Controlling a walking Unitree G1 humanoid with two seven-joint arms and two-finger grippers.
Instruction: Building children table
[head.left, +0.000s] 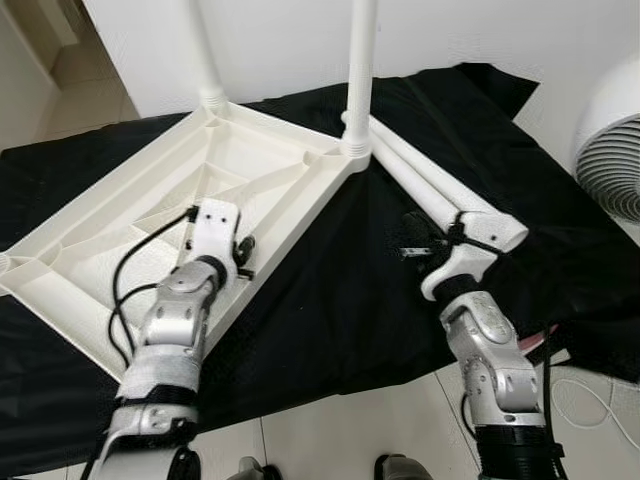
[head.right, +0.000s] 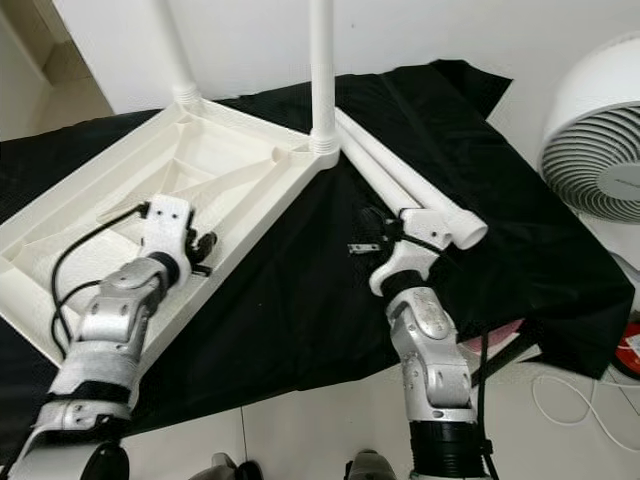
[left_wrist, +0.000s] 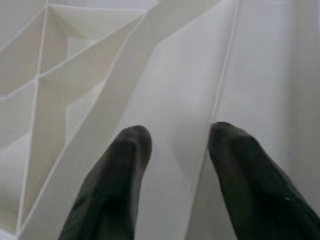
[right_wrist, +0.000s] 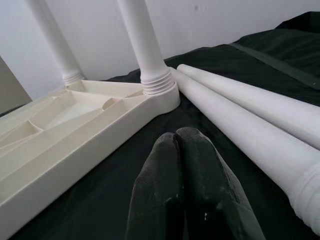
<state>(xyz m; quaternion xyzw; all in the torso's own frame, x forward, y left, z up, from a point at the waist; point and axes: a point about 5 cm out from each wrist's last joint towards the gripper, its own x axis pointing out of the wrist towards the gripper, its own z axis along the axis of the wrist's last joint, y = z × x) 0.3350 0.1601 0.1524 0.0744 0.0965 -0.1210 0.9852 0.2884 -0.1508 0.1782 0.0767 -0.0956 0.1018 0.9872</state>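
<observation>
Tabletop (head.left: 160, 200) lay upside down on black cloth (head.left: 330, 300), ribbed underside up, prob so the leg sockets faced up for screwing. Two legs already stood in the far corners: one at far-left corner (head.left: 205, 60), other at the corner nearest my R side (head.left: 360, 80), both upright, threaded collars seated in sockets. Two more loose legs (head.left: 440, 190) lay side by side on the cloth, touching, right next to that corner, within reach of my R arm.

My left gripper (left_wrist: 175, 145) was over the tabletop underside, near its near-right edge, fingers apart, nothing between them, white rib surface just below the tips. Looked like I was bracing or about to press the top so it wouldn't slide on the cloth – judgement only.

My right gripper (right_wrist: 182, 165) was low over the cloth between tabletop edge and loose legs, fingers pressed together, holding nothing. From head view it sat just beside the near ends of the loose legs, not around them.

Task approx half done: 2 legs in, 2 to go. Next step likely needs R fingers to spread and take nearest loose leg close to its threaded end. Risk: round legs could roll on cloth.
</observation>
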